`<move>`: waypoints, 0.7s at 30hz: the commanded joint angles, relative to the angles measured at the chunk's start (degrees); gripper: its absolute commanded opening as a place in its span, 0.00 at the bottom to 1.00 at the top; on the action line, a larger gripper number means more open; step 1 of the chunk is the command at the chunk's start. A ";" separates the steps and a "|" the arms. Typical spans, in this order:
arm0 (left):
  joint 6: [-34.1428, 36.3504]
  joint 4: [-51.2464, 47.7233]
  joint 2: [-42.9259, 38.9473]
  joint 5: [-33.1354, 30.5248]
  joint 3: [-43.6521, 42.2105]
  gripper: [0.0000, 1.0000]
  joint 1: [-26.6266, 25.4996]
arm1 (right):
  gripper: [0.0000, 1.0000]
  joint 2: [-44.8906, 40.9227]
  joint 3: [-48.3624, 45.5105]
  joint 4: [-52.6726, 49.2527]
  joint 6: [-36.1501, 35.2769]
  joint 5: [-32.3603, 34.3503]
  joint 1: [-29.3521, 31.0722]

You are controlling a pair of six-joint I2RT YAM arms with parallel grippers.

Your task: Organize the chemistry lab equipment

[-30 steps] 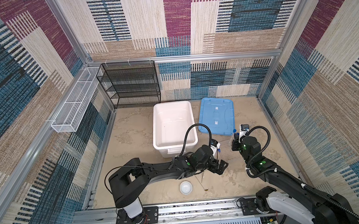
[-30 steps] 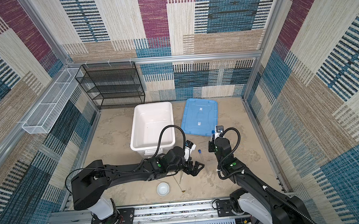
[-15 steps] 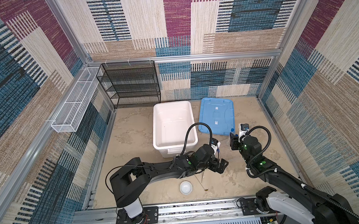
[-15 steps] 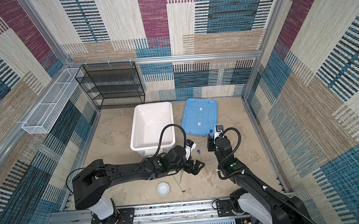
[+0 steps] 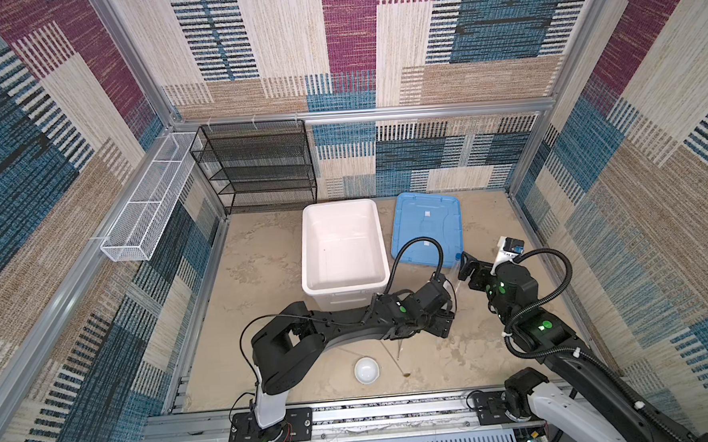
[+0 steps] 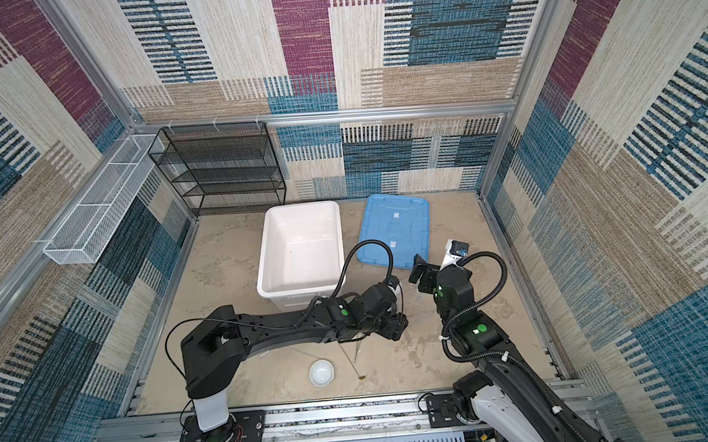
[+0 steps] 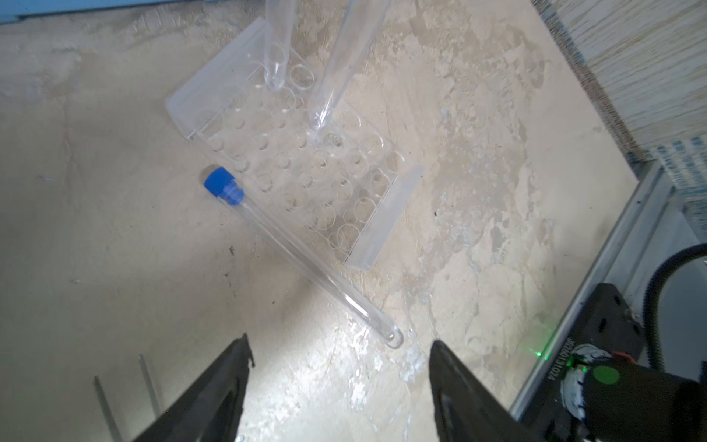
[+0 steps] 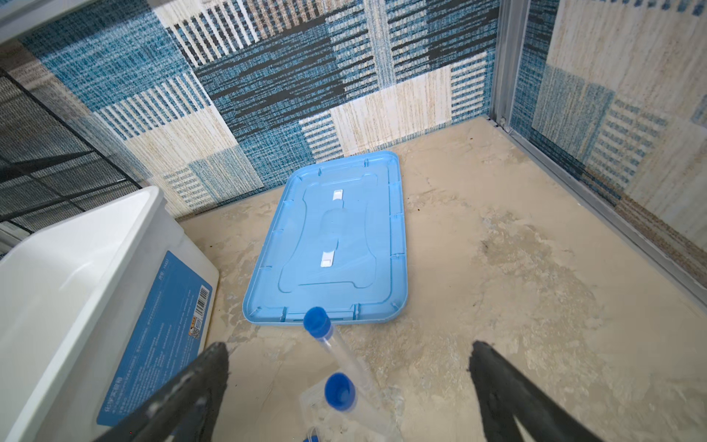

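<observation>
In the left wrist view the transparent tube rack [image 7: 336, 183] sits on the sandy floor with two clear test tubes [image 7: 276, 49] standing in it. A third blue-capped test tube [image 7: 302, 260] lies flat beside the rack, its round end just ahead of my open left gripper [image 7: 340, 356]. In the right wrist view my right gripper [image 8: 348, 363] is open, above the two standing tubes' blue caps [image 8: 339, 387]. Both top views show the small white dish [image 5: 367, 370], the metal spoon [image 5: 394, 359] and the tweezers [image 5: 399, 347] near the front edge, below the left gripper [image 5: 443, 326].
The big white tub [image 5: 304, 249] stands mid-floor beside the flat blue lid [image 5: 427, 226]. A black mesh shelf [image 5: 258, 164] is against the back wall. A white wire basket [image 5: 148, 208] hangs on the left wall. The right gripper [image 5: 469, 271] hovers near the lid's front edge.
The right gripper's jaws have opened, letting go of the tube that now stands in the rack. The left gripper has shifted slightly right, low over the floor.
</observation>
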 commanded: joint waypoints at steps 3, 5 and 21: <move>1.20 -8.83 4.14 -2.62 5.27 0.68 -0.62 | 0.99 -5.95 -1.24 -7.04 3.81 1.40 -1.29; 1.71 -11.73 6.42 -3.90 8.27 0.68 -1.29 | 0.99 -7.33 -1.81 -7.91 3.70 1.42 -1.65; 1.82 -23.70 17.66 -8.38 22.59 0.79 -2.25 | 0.99 -9.91 -2.59 -7.48 2.65 1.21 -1.65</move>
